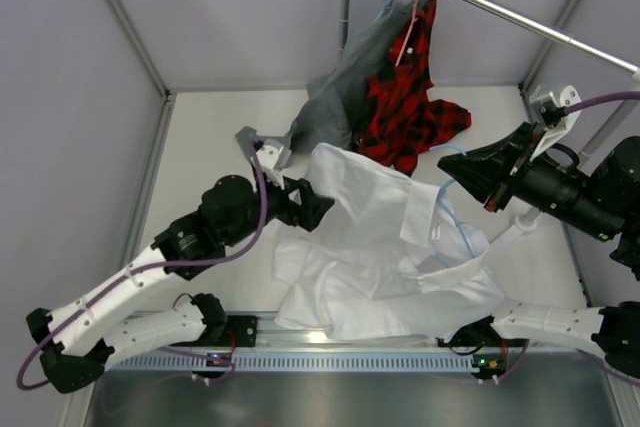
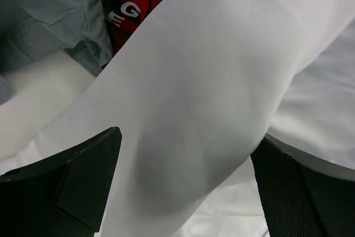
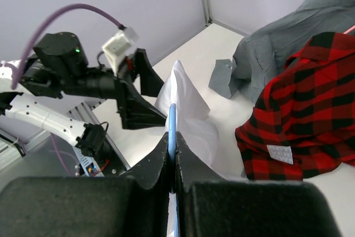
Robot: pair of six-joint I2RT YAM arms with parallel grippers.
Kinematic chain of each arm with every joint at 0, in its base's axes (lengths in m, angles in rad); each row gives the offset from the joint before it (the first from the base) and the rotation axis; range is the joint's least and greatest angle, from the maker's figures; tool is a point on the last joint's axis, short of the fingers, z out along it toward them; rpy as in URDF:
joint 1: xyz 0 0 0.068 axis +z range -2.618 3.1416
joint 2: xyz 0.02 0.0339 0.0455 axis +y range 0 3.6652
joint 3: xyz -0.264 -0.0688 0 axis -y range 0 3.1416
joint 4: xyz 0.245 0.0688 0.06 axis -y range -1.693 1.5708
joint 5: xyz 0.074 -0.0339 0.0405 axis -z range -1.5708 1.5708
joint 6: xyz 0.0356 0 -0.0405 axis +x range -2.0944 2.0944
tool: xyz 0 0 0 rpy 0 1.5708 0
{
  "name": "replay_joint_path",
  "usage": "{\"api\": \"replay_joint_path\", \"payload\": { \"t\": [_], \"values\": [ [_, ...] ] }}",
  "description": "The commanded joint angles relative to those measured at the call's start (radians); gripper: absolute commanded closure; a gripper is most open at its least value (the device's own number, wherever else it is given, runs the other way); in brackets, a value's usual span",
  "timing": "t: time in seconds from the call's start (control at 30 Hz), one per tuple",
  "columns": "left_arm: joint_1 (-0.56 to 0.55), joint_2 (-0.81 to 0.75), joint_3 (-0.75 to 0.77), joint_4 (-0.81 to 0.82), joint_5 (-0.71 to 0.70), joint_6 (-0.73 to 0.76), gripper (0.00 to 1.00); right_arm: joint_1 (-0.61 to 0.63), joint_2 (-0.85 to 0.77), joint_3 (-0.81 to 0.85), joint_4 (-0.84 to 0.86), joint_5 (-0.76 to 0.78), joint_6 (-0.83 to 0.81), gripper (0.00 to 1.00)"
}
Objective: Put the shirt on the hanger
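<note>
The white shirt [image 1: 380, 267] lies rumpled on the table's middle, with one part raised into a peak at its upper left. My left gripper [image 1: 312, 205] is at that peak. In the left wrist view its fingers [image 2: 83, 176] stand wide apart with a thick fold of the shirt [image 2: 211, 81] between them. My right gripper [image 1: 470, 175] is shut on the light-blue hanger [image 1: 452, 209] near its hook. The hanger's frame runs under the shirt's collar area. In the right wrist view the hanger [image 3: 172, 123] sticks out of the shut gripper [image 3: 172, 148] toward the shirt's peak [image 3: 186, 95].
A red-and-black plaid shirt [image 1: 405, 112] on a pink hanger [image 1: 408, 32] and a grey garment [image 1: 340, 87] hang from the metal rail [image 1: 500, 7] at the back, trailing onto the table. Enclosure walls stand left, back and right.
</note>
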Motion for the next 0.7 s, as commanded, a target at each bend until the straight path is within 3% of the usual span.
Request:
{"api": "replay_joint_path", "payload": {
  "t": [0.0, 0.03, 0.07, 0.1, 0.17, 0.23, 0.33, 0.5, 0.67],
  "values": [
    [-0.002, 0.053, -0.004, 0.167, -0.011, -0.037, 0.01, 0.002, 0.006, 0.047, 0.006, -0.003, -0.008, 1.0],
    [-0.002, 0.079, -0.004, 0.178, -0.026, -0.04, 0.02, 0.003, 0.007, 0.046, 0.004, -0.006, -0.008, 1.0],
    [-0.002, 0.09, -0.007, 0.189, -0.046, -0.043, 0.11, 0.001, 0.007, 0.047, 0.001, -0.002, -0.008, 1.0],
    [0.0, 0.103, -0.007, 0.193, -0.07, -0.048, 0.49, 0.001, 0.007, 0.044, 0.0, 0.003, -0.008, 1.0],
    [0.0, 0.133, 0.012, 0.147, -0.254, -0.095, 1.0, 0.001, -0.002, 0.028, -0.008, 0.032, -0.008, 1.0],
    [0.004, 0.15, 0.038, 0.025, -0.447, -0.199, 1.0, 0.001, -0.029, 0.003, -0.007, 0.053, -0.002, 1.0],
    [0.029, 0.179, 0.057, -0.075, -0.514, -0.275, 1.0, 0.001, -0.083, -0.026, -0.004, 0.113, 0.017, 1.0],
    [0.053, 0.225, 0.081, -0.106, -0.499, -0.33, 1.0, 0.001, -0.103, -0.022, -0.005, 0.133, 0.017, 1.0],
    [0.125, 0.301, 0.12, -0.235, -0.43, -0.443, 1.0, 0.001, -0.095, -0.017, 0.001, 0.156, 0.004, 1.0]
  ]
}}
